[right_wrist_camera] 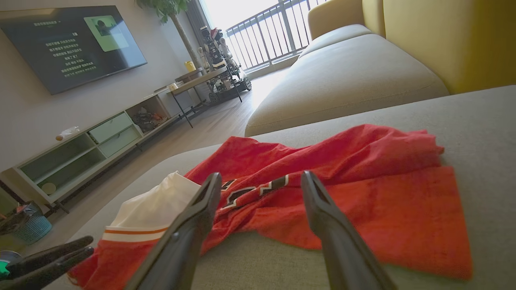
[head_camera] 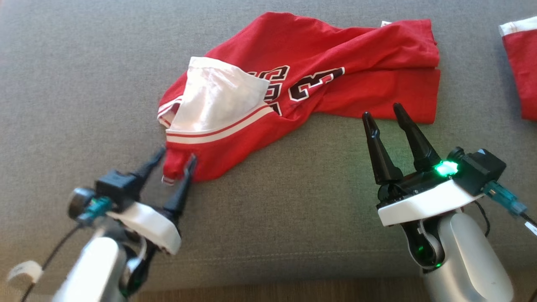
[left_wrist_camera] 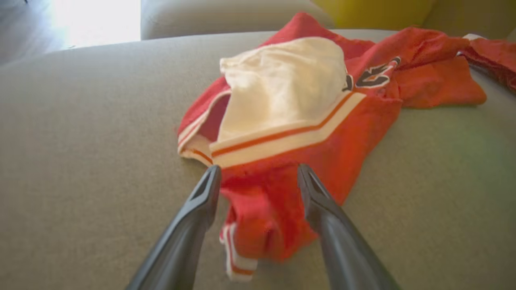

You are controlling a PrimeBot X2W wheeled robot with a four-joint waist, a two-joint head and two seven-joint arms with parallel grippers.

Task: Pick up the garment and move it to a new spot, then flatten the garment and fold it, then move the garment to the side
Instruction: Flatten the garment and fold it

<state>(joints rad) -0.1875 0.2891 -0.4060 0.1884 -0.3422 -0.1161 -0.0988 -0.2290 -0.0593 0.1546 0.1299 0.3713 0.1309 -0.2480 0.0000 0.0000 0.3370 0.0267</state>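
Red jersey (head_camera: 319,79) lies rumpled across a grey cushion (head_camera: 84,84), white lining turned out at its 9 o'clock end, so flattening looks yet to be done. At the jersey's 7 o'clock corner the left gripper (head_camera: 176,157) stands with fingers spread, a bunched fold of cloth between them but not pinched, seemingly placed to work that corner. The right gripper (head_camera: 382,112), fingers also apart and empty, hovers just off the hem at 5 o'clock, likely set to take that edge. Another red piece (head_camera: 520,63) sits well apart at 3 o'clock.
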